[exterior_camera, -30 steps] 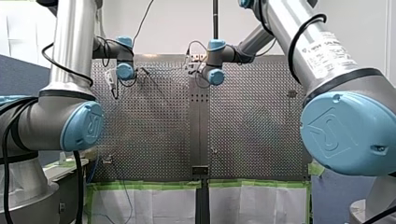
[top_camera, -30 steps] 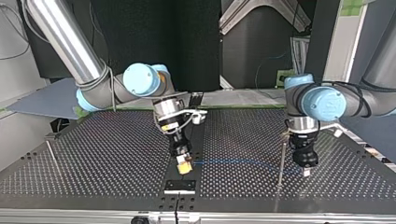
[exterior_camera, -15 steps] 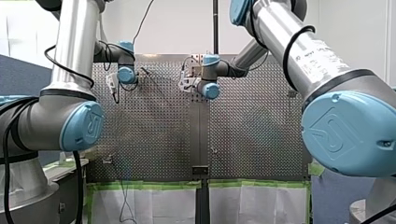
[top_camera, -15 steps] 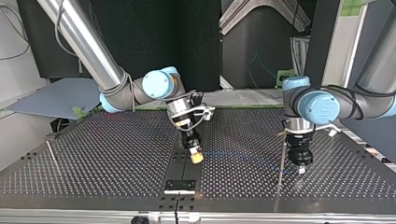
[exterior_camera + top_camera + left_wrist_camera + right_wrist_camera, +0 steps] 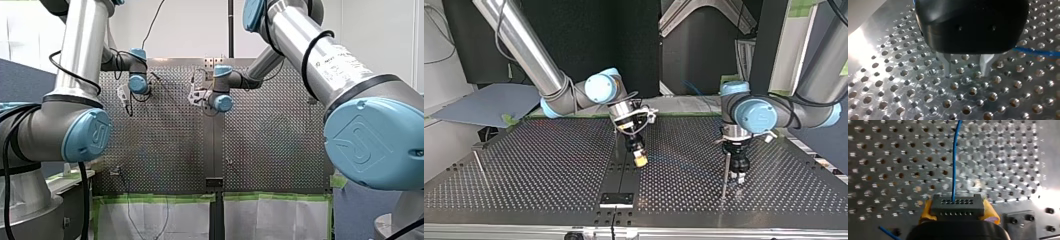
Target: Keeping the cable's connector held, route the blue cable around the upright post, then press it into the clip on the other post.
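My right arm has moved; my right gripper [image 5: 640, 160] (yellow pads), tilted, clamps the connector [image 5: 957, 206], blue cable [image 5: 954, 162] ahead; my left gripper [image 5: 965, 72] hangs upright, fingers apart, beside the post [image 5: 725, 175].

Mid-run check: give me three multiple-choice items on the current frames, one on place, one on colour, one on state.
1. The upright post in the top view's right half is: A) beside my left gripper B) between its fingers C) lying flat.
2. My right gripper's pads are: A) white B) yellow C) green.
3. My left gripper is: A) shut, empty B) shut on the connector C) open, empty.
A, post rises right beside it; B, yellow flanks the held connector; C, bare gap between fingers.
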Robot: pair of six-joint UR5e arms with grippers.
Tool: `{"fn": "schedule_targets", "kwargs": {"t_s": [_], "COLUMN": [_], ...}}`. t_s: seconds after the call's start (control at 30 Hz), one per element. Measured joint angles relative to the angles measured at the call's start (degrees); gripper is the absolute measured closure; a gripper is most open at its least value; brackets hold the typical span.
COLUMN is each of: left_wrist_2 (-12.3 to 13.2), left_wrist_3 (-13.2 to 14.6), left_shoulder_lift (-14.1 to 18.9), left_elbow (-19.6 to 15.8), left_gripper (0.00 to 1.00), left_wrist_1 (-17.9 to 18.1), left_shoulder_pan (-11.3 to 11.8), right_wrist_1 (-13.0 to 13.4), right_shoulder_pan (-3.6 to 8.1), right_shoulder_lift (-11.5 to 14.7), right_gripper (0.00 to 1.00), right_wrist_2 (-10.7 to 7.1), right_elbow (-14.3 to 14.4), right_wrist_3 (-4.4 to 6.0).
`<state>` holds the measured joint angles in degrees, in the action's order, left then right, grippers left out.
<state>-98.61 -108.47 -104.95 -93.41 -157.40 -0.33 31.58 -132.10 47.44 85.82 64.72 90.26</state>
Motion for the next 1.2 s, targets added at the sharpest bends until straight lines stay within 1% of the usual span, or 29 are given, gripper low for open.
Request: {"fn": "schedule_targets", "kwargs": {"t_s": [0.03,0.07,0.1,0.17,0.2,0.23,0.27,0.57,0.83,1.2], "left_wrist_2": [-0.19,-0.28,-0.33,-0.38,-0.41,-0.47,-0.51,-0.92,-1.38,-1.30], "left_wrist_3": [-0.11,-0.26,-0.49,-1.18,-1.45,-1.75,-1.90,-2.34,-2.38,-2.49], "left_shoulder_lift": [0.00,-0.01,-0.01,-0.02,-0.02,-0.02,-0.02,-0.07,-0.09,-1.51], "left_elbow": [0.00,-0.01,-0.01,0.00,0.00,0.00,0.00,-0.01,0.00,-0.01], "left_gripper": [0.26,0.22,0.22,0.13,0.13,0.04,0.00,0.00,0.00,0.00], "left_wrist_1": [-0.41,-0.72,-0.98,-1.53,-1.79,-2.17,-2.43,-3.39,-3.51,-3.86], "left_shoulder_pan": [-0.11,-0.17,-0.22,-0.31,-0.35,-0.40,-0.44,-0.78,-1.16,-1.33], "right_wrist_1": [0.01,0.02,0.03,0.04,0.03,0.02,0.01,0.10,0.31,0.55], "right_shoulder_pan": [-0.04,-0.10,-0.14,-0.26,-0.31,-0.36,-0.44,-0.87,-0.92,-0.93], "right_shoulder_lift": [-0.13,-0.31,-0.43,-0.77,-0.93,-1.11,-1.40,-3.73,-4.87,-9.23], "right_gripper": [1.00,1.00,1.00,1.00,1.00,1.00,1.00,1.00,1.00,1.00], "right_wrist_2": [0.03,0.09,0.12,0.17,0.18,0.19,0.21,0.82,1.46,2.58], "right_elbow": [0.19,0.49,0.74,1.35,1.60,1.83,2.14,4.53,5.92,7.67], "right_wrist_3": [-0.08,-0.19,-0.27,-0.44,-0.51,-0.59,-0.70,-1.33,-1.69,-2.65]}}
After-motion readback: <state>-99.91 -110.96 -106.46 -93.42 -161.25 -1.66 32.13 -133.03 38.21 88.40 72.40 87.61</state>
